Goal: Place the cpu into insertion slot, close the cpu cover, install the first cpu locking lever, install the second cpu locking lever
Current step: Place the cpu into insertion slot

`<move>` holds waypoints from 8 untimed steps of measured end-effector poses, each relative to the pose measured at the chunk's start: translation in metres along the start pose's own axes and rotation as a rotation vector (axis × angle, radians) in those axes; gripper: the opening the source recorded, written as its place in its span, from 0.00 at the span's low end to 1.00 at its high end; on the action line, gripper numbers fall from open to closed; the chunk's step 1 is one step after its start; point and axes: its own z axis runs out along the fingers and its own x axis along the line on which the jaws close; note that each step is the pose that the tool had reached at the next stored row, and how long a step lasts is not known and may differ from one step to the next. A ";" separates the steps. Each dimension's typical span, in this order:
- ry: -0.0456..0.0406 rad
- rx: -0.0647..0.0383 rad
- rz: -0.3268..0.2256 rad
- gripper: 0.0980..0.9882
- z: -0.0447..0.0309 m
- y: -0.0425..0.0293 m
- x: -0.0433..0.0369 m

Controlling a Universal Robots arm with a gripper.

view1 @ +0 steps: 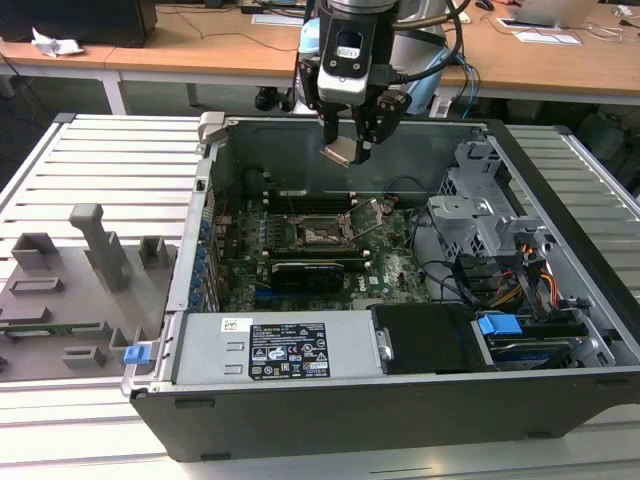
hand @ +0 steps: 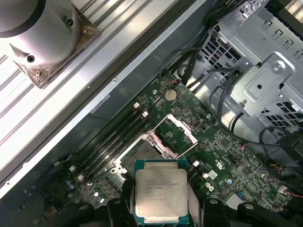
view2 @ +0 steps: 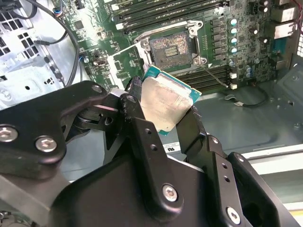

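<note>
Exterior view: hand [view1: 347,143] grasping the cpu [view1: 338,152], high above the open case [view1: 350,420]. Insertion slot [view1: 322,236] sits uncovered on the board [view1: 400,270], well below.

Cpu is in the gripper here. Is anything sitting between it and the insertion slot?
Nothing visible stands in the way. The gripper holds the cpu up in the air, and the insertion slot lies bare on the board below. The cpu cover is swung up to one side, off the socket opening, and no cable crosses it.

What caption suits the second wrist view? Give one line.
Hand grips the cpu by its edges, apart from the open slot.
</note>
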 end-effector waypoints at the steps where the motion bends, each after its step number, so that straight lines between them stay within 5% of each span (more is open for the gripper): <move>1: -0.0002 0.000 0.002 0.49 0.0000 -0.0003 0.0003; 8: -0.0015 0.000 0.017 0.49 -0.0001 -0.0036 0.0035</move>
